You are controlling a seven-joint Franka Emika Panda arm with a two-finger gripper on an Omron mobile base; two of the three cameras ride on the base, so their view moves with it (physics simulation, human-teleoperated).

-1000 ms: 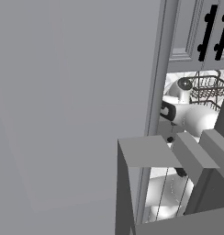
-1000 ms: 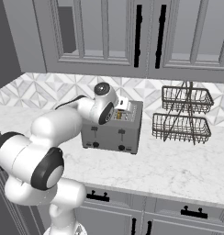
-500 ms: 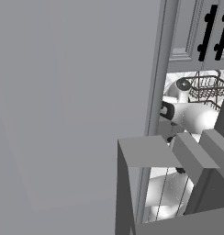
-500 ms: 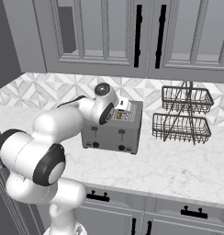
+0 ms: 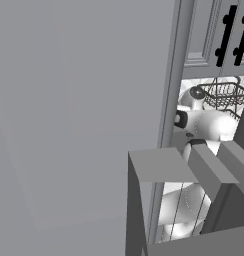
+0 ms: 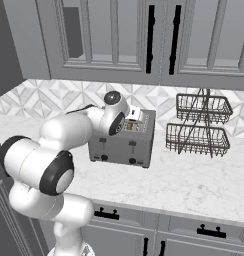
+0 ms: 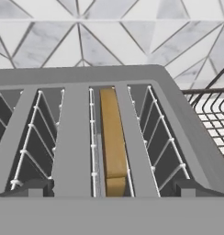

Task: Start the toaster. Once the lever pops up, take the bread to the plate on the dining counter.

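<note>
Tan-brown bread (image 7: pixel 113 142) stands on edge in the third of the toaster's (image 7: pixel 109 82) four slots, counting from the left of the hand view, between wire guides, its top edge just below the toaster's grey top. The hand view looks down into the slots at an angle, with the tiled wall (image 7: pixel 109 32) beyond and a wire basket (image 7: pixel 215 114) off to the right. In the right base view the toaster (image 6: pixel 125 145) sits on the marble counter (image 6: pixel 184 185) against the backsplash, the two-tier basket (image 6: pixel 199 127) near its right side, and grey cabinets (image 6: pixel 144 40) above. The arm reaches over the toaster's top with the gripper (image 6: pixel 133 114) just above it; whether the fingers are spread or closed I cannot tell. In the left base view, a grey panel (image 5: pixel 79 115) blocks most of the scene.
</note>
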